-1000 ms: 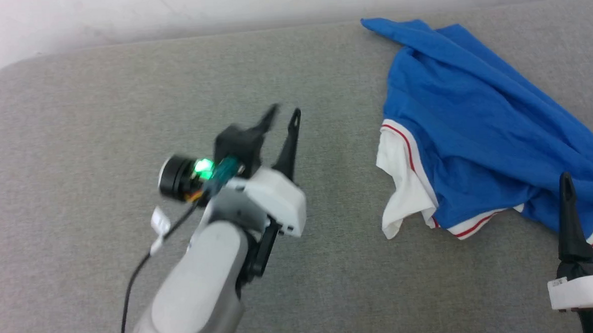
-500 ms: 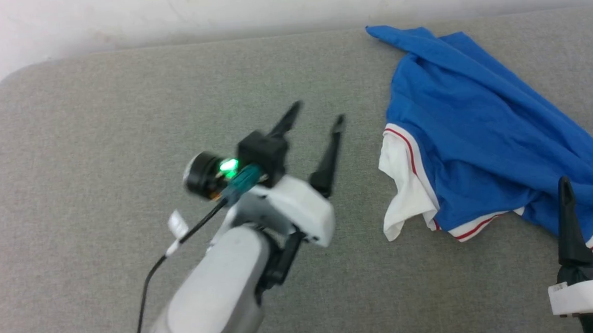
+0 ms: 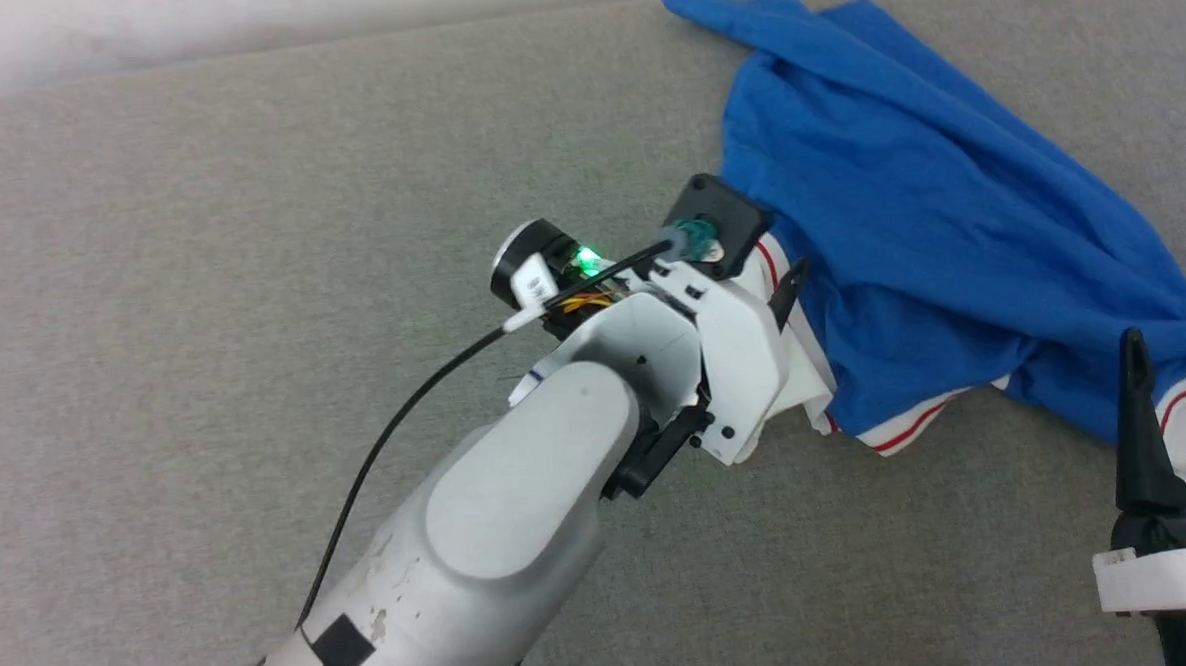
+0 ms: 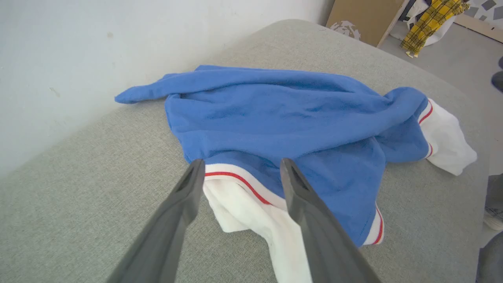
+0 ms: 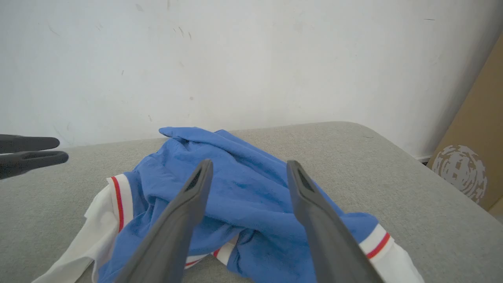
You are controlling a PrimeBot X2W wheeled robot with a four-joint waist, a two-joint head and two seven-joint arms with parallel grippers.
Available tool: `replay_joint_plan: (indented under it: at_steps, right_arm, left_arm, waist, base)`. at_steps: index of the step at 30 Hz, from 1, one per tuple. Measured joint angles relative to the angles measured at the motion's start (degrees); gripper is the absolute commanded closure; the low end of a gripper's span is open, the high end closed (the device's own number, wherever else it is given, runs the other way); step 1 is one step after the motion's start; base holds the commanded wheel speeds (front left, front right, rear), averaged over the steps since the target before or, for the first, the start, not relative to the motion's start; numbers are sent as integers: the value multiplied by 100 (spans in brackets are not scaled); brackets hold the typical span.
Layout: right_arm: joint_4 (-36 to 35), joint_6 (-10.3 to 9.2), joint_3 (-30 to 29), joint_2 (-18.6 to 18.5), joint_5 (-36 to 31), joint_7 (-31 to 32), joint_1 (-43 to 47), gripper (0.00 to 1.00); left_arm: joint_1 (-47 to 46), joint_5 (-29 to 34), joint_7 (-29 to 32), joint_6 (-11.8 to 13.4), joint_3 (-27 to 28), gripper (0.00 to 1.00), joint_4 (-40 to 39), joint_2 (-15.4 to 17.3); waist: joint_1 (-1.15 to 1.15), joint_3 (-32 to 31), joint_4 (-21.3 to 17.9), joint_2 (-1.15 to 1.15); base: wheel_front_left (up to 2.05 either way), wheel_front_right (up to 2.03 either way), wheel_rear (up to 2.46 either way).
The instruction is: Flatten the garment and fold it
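Note:
The garment (image 3: pixel 898 210), a bright blue T-shirt with white red-striped sleeves, lies crumpled on the right part of the grey table. In the left wrist view my left gripper (image 4: pixel 241 163) is open, its two fingers straddling the red-striped seam of the nearer white sleeve (image 4: pixel 239 200). I cannot tell if they touch the cloth. My right gripper (image 3: pixel 1179 337) stands open at the lower right, over the garment's (image 5: pixel 169 173) near edge beside the other sleeve (image 5: pixel 393 251), with nothing between its fingers. The left gripper (image 5: pixel 63 150) also shows at the left edge of the right wrist view.
The grey fabric table (image 3: pixel 249 238) spreads wide to the garment's left. A white wall (image 5: pixel 235 59) runs along the far edge. A cardboard box (image 4: pixel 361 19) and a yellow plaid cloth (image 4: pixel 436 19) sit on the floor beyond the table's right end.
My left gripper has opened wide and moved right, up to the garment's white sleeve. The head camera has shifted too. The right gripper has not moved.

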Motion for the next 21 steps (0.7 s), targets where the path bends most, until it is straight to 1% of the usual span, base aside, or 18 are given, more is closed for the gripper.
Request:
replay_joint_plan:
  at_steps: [4, 7, 10, 14, 16, 19, 20, 21]
  right_arm:
    - [79, -1, 65, -1, 54, -142, -103, 0]
    - [123, 0, 132, 0, 97, -203, -165, 0]
    - [149, 0, 138, 0, 111, -264, -225, 0]
    - [183, 0, 141, -1, 152, -319, -226, 0]
    - [199, 0, 143, -2, 156, -360, -227, 0]
    - [212, 0, 155, -1, 202, -390, -232, 0]
    - [218, -1, 157, -1, 203, -400, -242, 0]
    - [221, 0, 159, -1, 205, -402, -265, 0]
  left_arm:
    - [-298, 21, 407, -44, -270, 0, 271, -16]
    - [-429, 63, 477, -32, -342, 0, 427, -20]
    - [-470, 130, 523, 84, -378, 0, 642, -20]
    - [-489, 338, 533, 263, -452, 0, 925, 81]
    - [-504, 432, 537, 320, -486, 0, 1033, 142]
    - [-646, 477, 542, 319, -546, 0, 1109, 158]
    - [-679, 477, 549, 311, -559, 56, 1118, 158]
    - [-704, 474, 547, 304, -563, 56, 1117, 155]
  waist:
    - [0, 235, -150, 0]
    - [0, 400, -281, 0]
    - [0, 538, -423, 0]
    - [0, 710, -568, 0]
    - [0, 788, -624, 0]
    - [-1, 896, -683, 0]
    - [0, 928, -696, 0]
    - [0, 959, -706, 0]
  base:
    - [0, 0, 0]
    - [0, 0, 0]
    - [0, 0, 0]
    - [0, 0, 0]
    - [0, 0, 0]
    - [0, 0, 0]
    - [0, 0, 0]
    - [0, 0, 0]
